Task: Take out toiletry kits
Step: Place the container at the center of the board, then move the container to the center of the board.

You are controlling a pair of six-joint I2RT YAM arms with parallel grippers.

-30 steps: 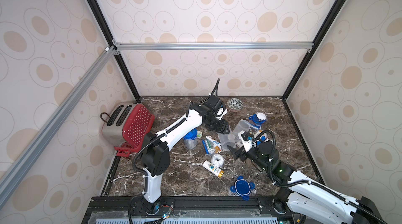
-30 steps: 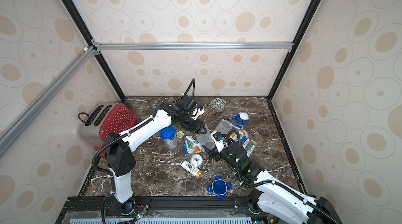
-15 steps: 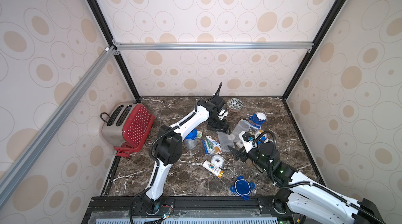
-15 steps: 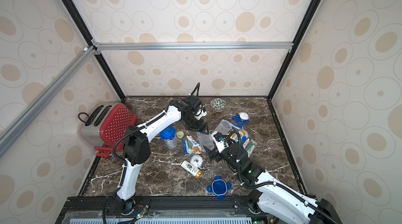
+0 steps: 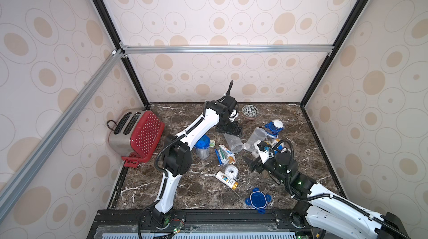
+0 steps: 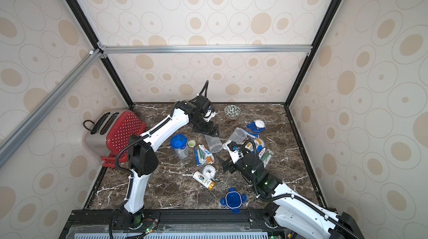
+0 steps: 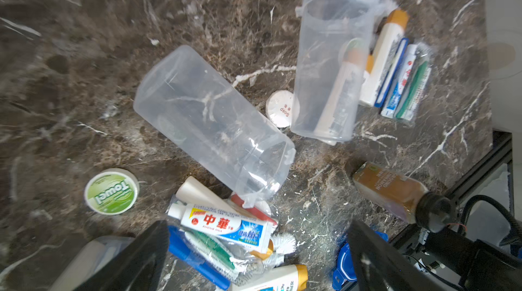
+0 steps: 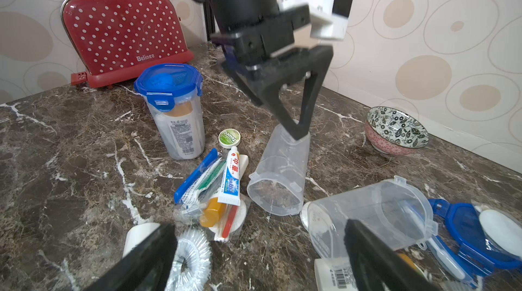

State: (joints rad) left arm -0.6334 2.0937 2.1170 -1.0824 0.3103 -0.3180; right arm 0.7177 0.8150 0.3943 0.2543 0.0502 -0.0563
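Marble tabletop (image 5: 199, 186), toothpaste (image 8: 232, 175) flat, cap (image 8: 233, 149) toward towel puck (image 8: 229, 138)

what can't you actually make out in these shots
sealed jar, right wrist view: its inner bottle hides what's behind
barcoded white item, right wrist view: cut by the bottom edge
orange-capped bottle, left wrist view: smeared through a lidless clear jar; inside or beneath, unclear
gold-capped white bottle, in a top view: print too small

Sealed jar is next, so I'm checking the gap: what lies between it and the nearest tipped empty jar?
A round green towel packet and the loose kit pile topped by toothpaste lie there, best shown in the right wrist view.
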